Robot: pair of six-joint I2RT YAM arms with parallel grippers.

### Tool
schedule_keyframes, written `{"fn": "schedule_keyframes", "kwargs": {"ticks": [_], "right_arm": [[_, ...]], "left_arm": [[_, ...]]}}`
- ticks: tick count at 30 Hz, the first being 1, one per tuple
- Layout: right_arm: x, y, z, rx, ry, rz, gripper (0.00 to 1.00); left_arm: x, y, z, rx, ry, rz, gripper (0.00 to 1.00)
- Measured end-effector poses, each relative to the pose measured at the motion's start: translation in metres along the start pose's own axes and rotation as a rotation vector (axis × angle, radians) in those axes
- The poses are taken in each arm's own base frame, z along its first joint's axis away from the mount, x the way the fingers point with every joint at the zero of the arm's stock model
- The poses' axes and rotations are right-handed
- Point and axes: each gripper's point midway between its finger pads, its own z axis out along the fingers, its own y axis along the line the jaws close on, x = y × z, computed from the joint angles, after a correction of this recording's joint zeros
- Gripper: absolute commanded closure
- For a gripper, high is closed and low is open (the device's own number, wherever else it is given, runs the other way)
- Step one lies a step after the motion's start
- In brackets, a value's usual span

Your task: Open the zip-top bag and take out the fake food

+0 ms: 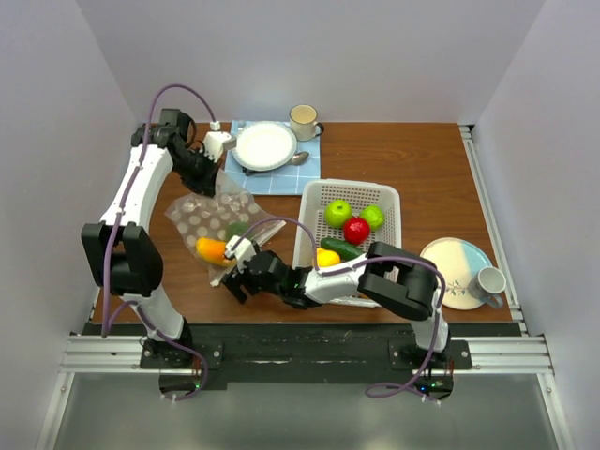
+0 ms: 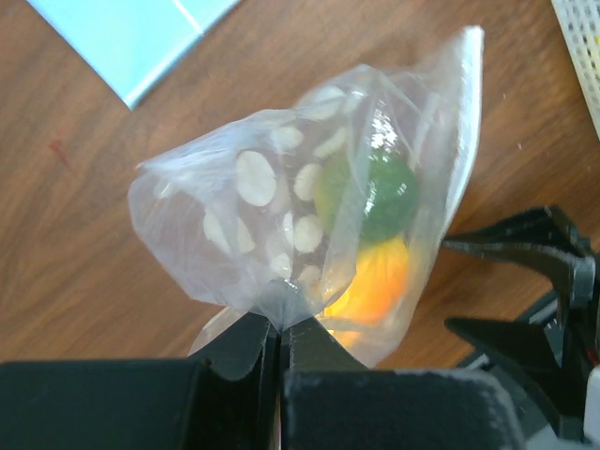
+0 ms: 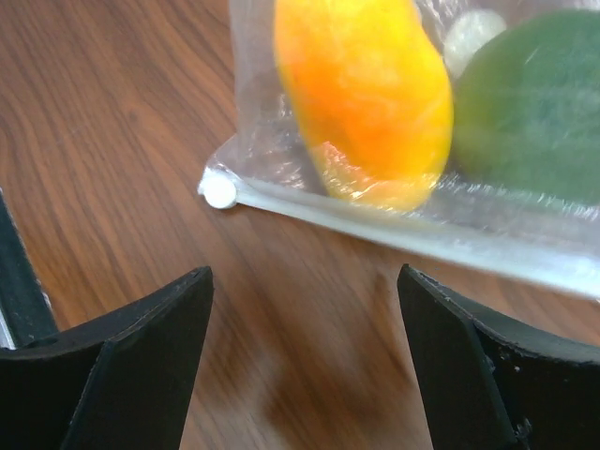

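The zip-top bag [image 1: 208, 217] lies on the wooden table left of the basket, its white zip strip [image 3: 422, 234] on the near side. Inside it are an orange piece [image 1: 211, 249] and a green piece [image 1: 236, 228] of fake food. My left gripper [image 1: 217, 184] is shut on the bag's far corner, pinching the plastic [image 2: 278, 328] and lifting it into a tent. My right gripper [image 1: 236, 272] is open and empty just short of the zip strip, its jaws wide apart over bare wood [image 3: 303, 274]. The orange piece [image 3: 366, 94] and the green piece [image 3: 534, 103] sit right behind the strip.
A white perforated basket [image 1: 314, 202] holds two green apples [image 1: 337, 212], a red piece [image 1: 355, 230], a yellow piece [image 1: 327, 257] and a cucumber [image 1: 342, 247]. A plate [image 1: 265, 145] on a blue cloth, a spoon and a mug [image 1: 303, 120] stand at the back. A plate with a mug [image 1: 487, 281] is at the right.
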Motion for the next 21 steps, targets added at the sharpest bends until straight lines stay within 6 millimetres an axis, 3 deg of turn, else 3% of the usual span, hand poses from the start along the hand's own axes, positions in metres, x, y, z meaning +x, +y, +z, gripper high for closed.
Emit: {"fn": "schedule_keyframes", "kwargs": {"ticks": [4, 11, 21], "right_arm": [[0.004, -0.009, -0.006, 0.036, -0.003, -0.008, 0.16], [0.007, -0.025, -0.015, 0.107, -0.008, -0.042, 0.18], [0.014, -0.048, -0.042, 0.204, 0.001, -0.078, 0.19]], "left_arm": [[0.013, -0.008, 0.001, -0.006, 0.047, 0.002, 1.00], [0.072, -0.025, 0.028, -0.024, 0.239, 0.022, 1.00], [0.129, 0.016, 0.047, -0.254, 0.432, 0.107, 1.00]]}}
